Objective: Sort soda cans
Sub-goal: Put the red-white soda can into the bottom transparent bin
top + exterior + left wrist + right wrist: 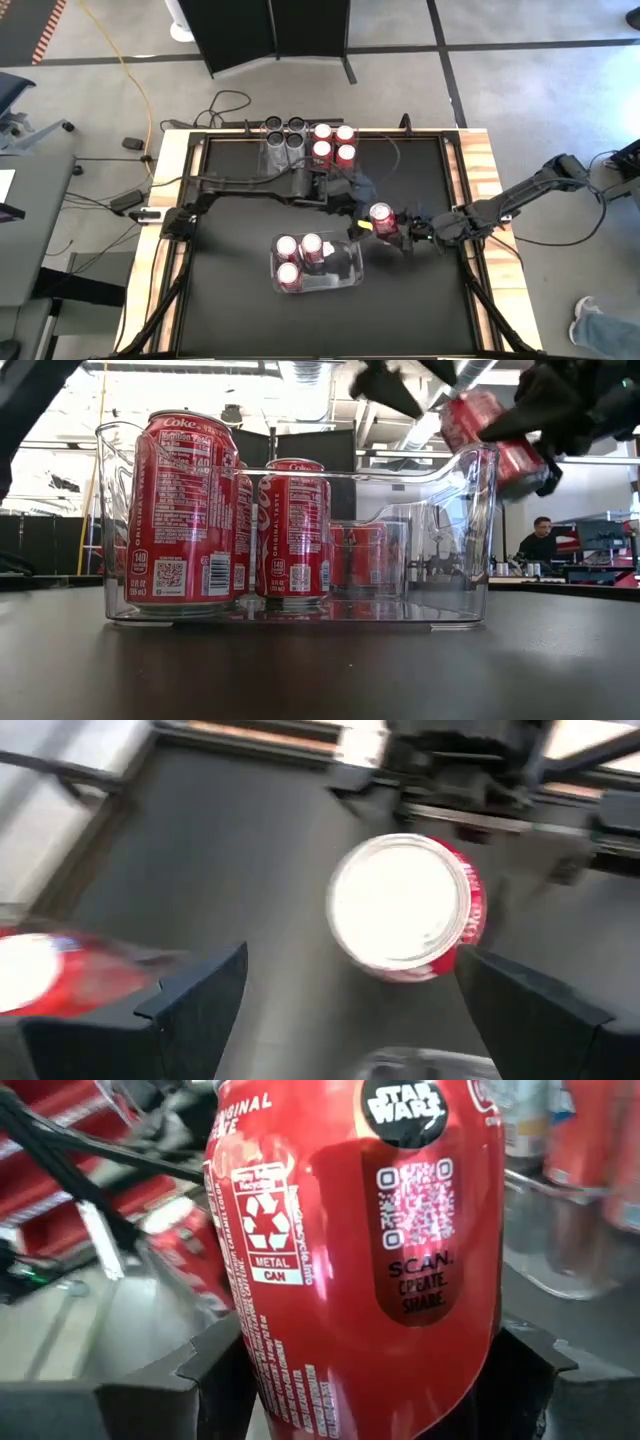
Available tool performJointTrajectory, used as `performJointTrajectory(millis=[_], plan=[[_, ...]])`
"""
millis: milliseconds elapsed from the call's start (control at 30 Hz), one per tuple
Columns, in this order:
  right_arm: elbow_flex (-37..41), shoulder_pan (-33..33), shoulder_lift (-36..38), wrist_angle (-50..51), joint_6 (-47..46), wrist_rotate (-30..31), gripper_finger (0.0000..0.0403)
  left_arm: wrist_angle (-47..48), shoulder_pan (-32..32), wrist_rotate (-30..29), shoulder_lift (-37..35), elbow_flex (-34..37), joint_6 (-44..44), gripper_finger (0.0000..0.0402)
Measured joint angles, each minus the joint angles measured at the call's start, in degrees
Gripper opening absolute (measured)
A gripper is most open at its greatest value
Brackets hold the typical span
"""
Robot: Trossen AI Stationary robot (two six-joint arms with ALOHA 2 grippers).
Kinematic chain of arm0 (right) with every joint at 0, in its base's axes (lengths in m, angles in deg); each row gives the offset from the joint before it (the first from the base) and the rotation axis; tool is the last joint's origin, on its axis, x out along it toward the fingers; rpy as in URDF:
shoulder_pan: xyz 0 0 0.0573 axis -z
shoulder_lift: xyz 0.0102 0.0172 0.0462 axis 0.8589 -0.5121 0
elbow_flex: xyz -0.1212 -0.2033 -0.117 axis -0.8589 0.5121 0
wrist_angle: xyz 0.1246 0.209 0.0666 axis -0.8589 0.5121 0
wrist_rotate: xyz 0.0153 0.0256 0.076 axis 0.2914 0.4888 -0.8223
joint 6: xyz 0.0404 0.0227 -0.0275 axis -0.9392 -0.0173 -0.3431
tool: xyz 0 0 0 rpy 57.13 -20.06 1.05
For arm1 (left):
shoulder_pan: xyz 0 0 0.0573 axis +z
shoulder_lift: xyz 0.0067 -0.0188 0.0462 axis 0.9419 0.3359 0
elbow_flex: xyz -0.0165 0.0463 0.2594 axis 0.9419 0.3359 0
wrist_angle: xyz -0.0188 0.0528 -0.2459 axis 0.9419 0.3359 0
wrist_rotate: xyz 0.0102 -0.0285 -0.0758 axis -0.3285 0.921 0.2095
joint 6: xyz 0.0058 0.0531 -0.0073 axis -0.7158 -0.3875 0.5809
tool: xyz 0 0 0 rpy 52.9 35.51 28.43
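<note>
I hold red can [381, 219] clamped in right gripper [398, 232], tilted, above table. Clear bin [350, 262] lies just left-front of it. Left gripper [350, 1010] spread wide, nearby.

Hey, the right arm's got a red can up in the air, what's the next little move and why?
Probably hold it up while the open left gripper comes in to take it: the right gripper holds the red can beside the bin's edge, whose right half looks free.
</note>
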Motion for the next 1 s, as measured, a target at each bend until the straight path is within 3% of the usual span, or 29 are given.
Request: performJointTrajectory(millis=[133,267,467,633,767,1000], plan=[[2.75,-1.01,-0.33,0.74,-1.35,3.68,0.0300,-2.20,1.02,7.77,3.02,-0.08,-2.96,0.0352],[7.29,0.31,-1.32,-1.75,-1.34,6.22,0.0319,-1.79,1.21,11.42,6.05,-0.08,-5.13,0.0352],[13.85,-0.60,-1.22,-13.24,1.32,5.85,0.0313,-5.25,1.65,12.38,6.69,-0.05,-2.44,0.0342],[15.09,-1.63,-1.29,-14.44,5.84,5.81,0.0312,-8.26,2.88,12.63,6.73,0.15,0.15,0.0338],[15.09,-1.57,-1.29,-16.24,11.22,5.83,0.0312,-10.86,3.39,19.12,6.71,0.16,0.91,0.0339],[15.06,-1.48,-1.26,-19.54,16.21,5.83,0.0312,-10.02,4.23,19.11,6.71,0.19,3.22,0.0364]])
